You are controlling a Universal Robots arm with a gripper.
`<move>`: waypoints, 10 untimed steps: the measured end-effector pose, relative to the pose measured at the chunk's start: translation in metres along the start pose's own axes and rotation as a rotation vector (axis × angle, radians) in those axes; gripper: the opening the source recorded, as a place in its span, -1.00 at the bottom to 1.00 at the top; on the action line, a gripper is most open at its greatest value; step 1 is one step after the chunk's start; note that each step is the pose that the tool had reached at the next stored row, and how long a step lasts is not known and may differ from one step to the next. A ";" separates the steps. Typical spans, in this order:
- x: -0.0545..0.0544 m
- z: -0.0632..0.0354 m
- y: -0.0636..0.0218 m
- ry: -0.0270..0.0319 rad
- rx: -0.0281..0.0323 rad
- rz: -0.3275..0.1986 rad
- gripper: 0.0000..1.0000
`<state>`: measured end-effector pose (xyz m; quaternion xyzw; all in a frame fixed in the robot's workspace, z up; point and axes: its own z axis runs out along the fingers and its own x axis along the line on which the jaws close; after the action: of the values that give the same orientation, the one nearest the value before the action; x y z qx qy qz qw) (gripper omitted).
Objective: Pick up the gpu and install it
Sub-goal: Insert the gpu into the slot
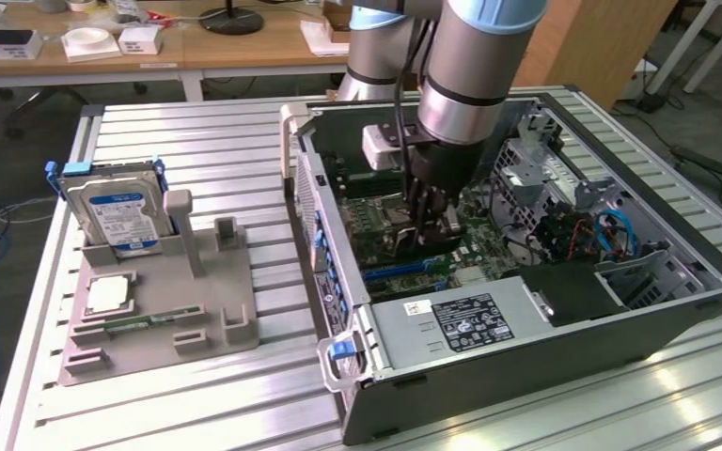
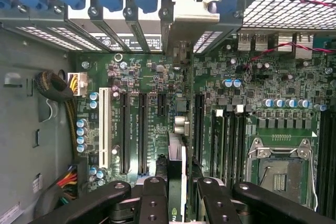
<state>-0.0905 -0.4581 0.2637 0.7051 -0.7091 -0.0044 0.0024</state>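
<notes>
Fingers [image 2: 155, 198] clamped edge-on around the gpu [image 2: 177, 169], lower centre of frame. Gripper [image 1: 427, 228] is down inside the open PC case [image 1: 662, 310], card upright over the motherboard [image 2: 136, 82] slots, its bracket reaching the rear slot covers.

The fingers [image 2: 176, 192] clamp the gpu [image 2: 177, 156] edge-on, upright over the motherboard [image 2: 210, 87], among its black slots [image 2: 142, 129], its bracket [image 2: 202, 11] at the case wall.

Gpu [image 2: 177, 169] between fingers [image 2: 153, 203], inside case [image 1: 662, 315], above motherboard [image 2: 252, 77]
</notes>
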 end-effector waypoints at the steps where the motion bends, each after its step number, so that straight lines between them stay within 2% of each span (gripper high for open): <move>1: 0.000 0.0004 0.0001 -0.0001 0.0000 0.000 -0.47; 10: 0.000 0.0029 0.0012 0.0001 -0.0001 -0.001 -0.47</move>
<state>-0.0917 -0.4581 0.2608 0.7054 -0.7088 -0.0044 0.0024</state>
